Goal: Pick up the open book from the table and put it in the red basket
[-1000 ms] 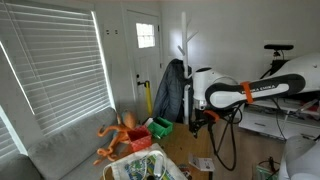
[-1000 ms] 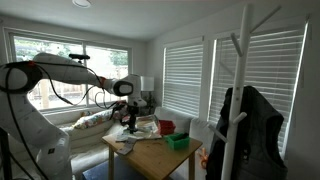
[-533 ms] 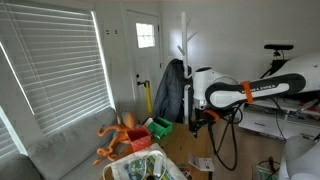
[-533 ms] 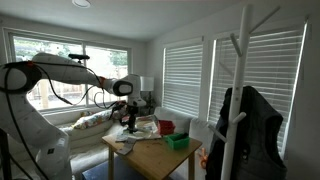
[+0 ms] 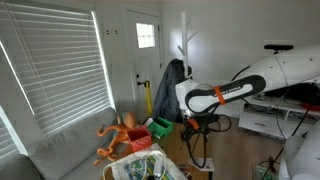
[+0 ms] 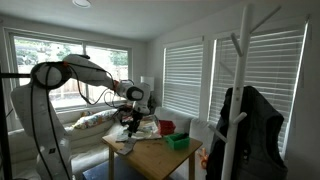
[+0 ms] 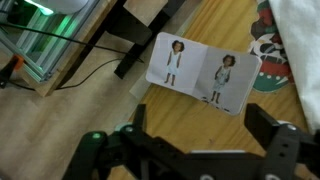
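Our gripper (image 7: 200, 128) hovers spread wide above the open book (image 7: 203, 72) on the bench (image 7: 225, 20); we should centre over one thin edge before lowering and closing.

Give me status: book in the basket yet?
Nothing done: the book lies open on the table. In hand: the end effector hangs open above it, no grasp. Left: grasp, lift, drop into the red basket.
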You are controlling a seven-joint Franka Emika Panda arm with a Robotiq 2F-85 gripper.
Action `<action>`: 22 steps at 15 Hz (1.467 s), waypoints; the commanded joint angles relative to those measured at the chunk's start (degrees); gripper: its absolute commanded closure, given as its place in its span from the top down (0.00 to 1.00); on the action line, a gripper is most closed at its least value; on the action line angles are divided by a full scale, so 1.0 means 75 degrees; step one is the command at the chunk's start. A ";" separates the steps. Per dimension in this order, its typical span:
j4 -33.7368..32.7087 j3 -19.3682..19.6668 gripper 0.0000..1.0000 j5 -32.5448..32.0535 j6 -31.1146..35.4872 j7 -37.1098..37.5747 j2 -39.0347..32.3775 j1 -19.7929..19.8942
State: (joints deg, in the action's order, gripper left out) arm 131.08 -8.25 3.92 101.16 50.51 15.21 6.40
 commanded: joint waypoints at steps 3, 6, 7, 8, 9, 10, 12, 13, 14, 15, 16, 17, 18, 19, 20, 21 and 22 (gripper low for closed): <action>-0.1271 0.0198 1.00 0.0363 -0.0436 0.0610 -0.1658 -0.0497; -0.1611 0.0295 1.00 0.0400 -0.0550 0.0768 -0.2132 -0.0692; -0.1713 0.0318 1.00 0.0391 -0.0637 0.0840 -0.2289 -0.0755; -0.1842 0.0342 1.00 0.0364 -0.0816 0.0905 -0.2468 -0.0807; -0.1934 0.0371 0.98 0.0314 -0.1106 0.0988 -0.2558 -0.0863; -0.2050 0.0403 0.76 0.0223 -0.1401 0.1074 -0.2703 -0.0908; -0.2181 0.0476 0.69 0.0212 -0.1803 0.1213 -0.2872 -0.0974; -0.2236 0.0510 0.61 0.0226 -0.1950 0.1264 -0.2941 -0.1009; -0.2297 0.0533 0.54 0.0213 -0.2075 0.1308 -0.3018 -0.1038; -0.2343 0.0556 0.45 0.0204 -0.2192 0.1350 -0.3079 -0.1067; -0.2395 0.0590 0.39 0.0164 -0.2293 0.1416 -0.3141 -0.1094; -0.2429 0.0615 0.31 0.0143 -0.2374 0.1465 -0.3179 -0.1113; -0.2462 0.0637 0.25 0.0127 -0.2430 0.1522 -0.3215 -0.1127; -0.2475 0.0663 0.19 0.0113 -0.2457 0.1604 -0.3224 -0.1147; -0.2499 0.0691 0.11 0.0099 -0.2468 0.1670 -0.3223 -0.1164; -0.2492 0.0712 0.05 0.0072 -0.2443 0.1777 -0.3188 -0.1179; -0.2476 0.0730 0.01 0.0026 -0.2393 0.1899 -0.3123 -0.1191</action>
State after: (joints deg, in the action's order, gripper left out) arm 114.10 -4.09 5.15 84.66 61.82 -8.23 -1.14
